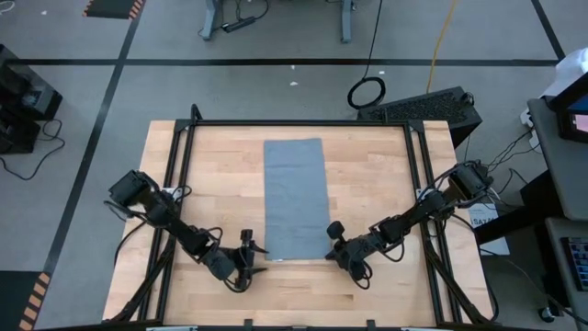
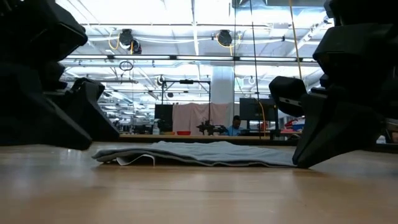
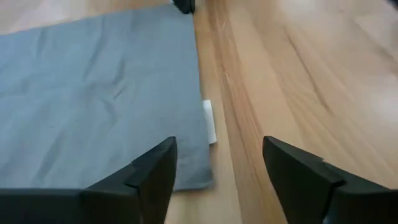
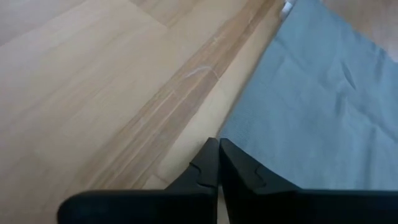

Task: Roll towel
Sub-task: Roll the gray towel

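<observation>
The left gripper [image 3: 214, 171] is spread wide at the towel's [image 1: 295, 198] near left corner, by the white tag [image 3: 209, 121]. The right gripper [image 4: 217, 163] is pinched closed on the near right corner. The towel lies flat mid-table [image 1: 386, 276]. To roll evenly, both should grasp the near edge at matching height before turning it over.

1. A wooden table [image 1: 367, 165] is sitting at centre, with a black frame [image 1: 303, 122] running around its edge.
2. A coiled black cable [image 1: 367, 92] is lying on the grey floor at one o'clock.
3. A yellow cable [image 1: 441, 41] is trailing toward two o'clock.
</observation>
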Tool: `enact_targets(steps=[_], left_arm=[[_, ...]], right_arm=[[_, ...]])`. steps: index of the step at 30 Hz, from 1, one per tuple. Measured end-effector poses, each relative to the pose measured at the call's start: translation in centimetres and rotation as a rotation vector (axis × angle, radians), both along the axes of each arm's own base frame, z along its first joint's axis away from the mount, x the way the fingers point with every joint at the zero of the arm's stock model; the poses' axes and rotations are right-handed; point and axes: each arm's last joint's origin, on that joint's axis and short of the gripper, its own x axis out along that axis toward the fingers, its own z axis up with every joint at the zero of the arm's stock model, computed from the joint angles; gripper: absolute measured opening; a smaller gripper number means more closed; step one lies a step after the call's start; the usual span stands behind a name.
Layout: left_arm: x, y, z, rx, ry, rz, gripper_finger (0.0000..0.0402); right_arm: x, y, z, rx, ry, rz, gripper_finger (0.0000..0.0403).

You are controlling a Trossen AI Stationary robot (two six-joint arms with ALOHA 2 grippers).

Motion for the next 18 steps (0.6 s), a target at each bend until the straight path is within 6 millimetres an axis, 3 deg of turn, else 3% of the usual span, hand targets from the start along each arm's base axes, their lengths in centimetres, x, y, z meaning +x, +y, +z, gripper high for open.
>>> enact_targets(steps=[11, 18], left_arm=[[1.4, -0.7, -2.1, 0.007, 0.038, 0.124, 0.0146], [1.2, -0.3, -2.4, 0.002, 0.056, 0.184, 0.0043]], right_arm=[[0.0, 0.0, 0.0, 0.049, 0.011, -0.043, 0.0000], [0.0, 0.0, 0.0, 0.083, 0.019, -0.067, 0.0000]])
